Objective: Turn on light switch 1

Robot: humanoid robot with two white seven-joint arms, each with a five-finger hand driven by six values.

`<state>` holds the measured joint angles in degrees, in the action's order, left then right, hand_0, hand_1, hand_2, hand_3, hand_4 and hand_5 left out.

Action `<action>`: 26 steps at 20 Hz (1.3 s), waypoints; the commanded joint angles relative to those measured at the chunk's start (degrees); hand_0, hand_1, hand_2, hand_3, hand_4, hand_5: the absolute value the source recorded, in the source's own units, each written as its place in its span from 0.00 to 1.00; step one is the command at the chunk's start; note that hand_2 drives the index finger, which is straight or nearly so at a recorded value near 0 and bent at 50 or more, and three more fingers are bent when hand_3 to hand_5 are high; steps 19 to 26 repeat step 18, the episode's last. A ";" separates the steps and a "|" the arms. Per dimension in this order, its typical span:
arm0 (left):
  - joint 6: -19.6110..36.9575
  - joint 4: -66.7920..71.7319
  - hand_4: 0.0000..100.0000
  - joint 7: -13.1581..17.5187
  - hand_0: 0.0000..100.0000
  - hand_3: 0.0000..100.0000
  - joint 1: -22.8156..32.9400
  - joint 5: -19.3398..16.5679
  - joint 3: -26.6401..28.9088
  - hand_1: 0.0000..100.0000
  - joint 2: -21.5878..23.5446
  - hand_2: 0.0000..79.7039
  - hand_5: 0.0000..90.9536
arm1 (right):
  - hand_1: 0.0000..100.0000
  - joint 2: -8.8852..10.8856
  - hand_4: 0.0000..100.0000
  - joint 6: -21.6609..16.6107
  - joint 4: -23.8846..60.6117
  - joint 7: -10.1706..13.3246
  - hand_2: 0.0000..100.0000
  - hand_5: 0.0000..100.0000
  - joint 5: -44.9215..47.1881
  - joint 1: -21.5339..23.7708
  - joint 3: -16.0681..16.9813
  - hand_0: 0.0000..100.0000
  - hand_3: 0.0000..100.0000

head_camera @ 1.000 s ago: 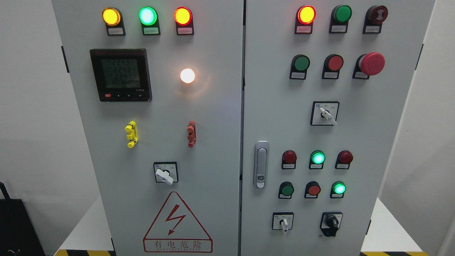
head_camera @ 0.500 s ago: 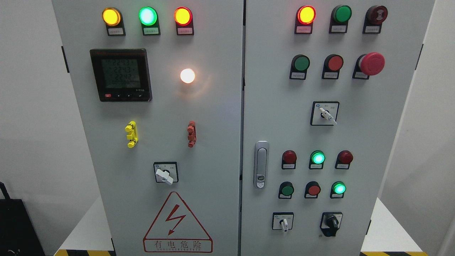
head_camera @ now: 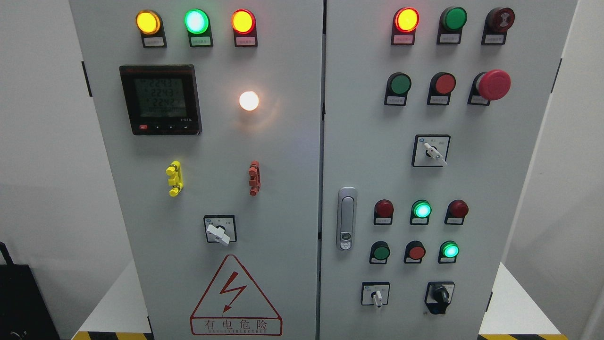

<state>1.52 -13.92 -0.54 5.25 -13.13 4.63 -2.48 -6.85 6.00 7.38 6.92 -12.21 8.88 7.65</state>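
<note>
A grey electrical cabinet (head_camera: 292, 156) with two doors fills the head view. On the left door a round white lamp (head_camera: 248, 100) glows. Below it sit a yellow toggle switch (head_camera: 174, 178) and a red toggle switch (head_camera: 254, 177). A white rotary selector (head_camera: 219, 233) sits under them, its knob pointing down to the right. I cannot tell which control is switch 1. Neither of my hands is in view.
A digital meter (head_camera: 161, 99) and three lit lamps (head_camera: 196, 21) are on the left door. The right door carries push buttons, a red mushroom stop button (head_camera: 493, 84), a door handle (head_camera: 347, 218) and three selectors (head_camera: 430, 151). A warning triangle (head_camera: 235, 295) is at the bottom.
</note>
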 commanded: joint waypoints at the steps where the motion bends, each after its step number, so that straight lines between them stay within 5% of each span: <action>1: -0.29 8.03 0.02 0.10 0.29 0.00 -0.77 0.12 -0.06 0.00 -1.65 0.00 0.00 | 0.00 0.00 0.00 -0.02 0.00 -0.07 0.00 0.00 -0.01 0.00 0.00 0.05 0.00; 26: -0.29 8.03 0.01 0.10 0.26 0.00 -0.77 0.12 0.02 0.00 -2.62 0.00 0.00 | 0.00 0.00 0.00 -0.02 0.00 0.02 0.00 0.00 -0.01 0.00 0.00 0.05 0.00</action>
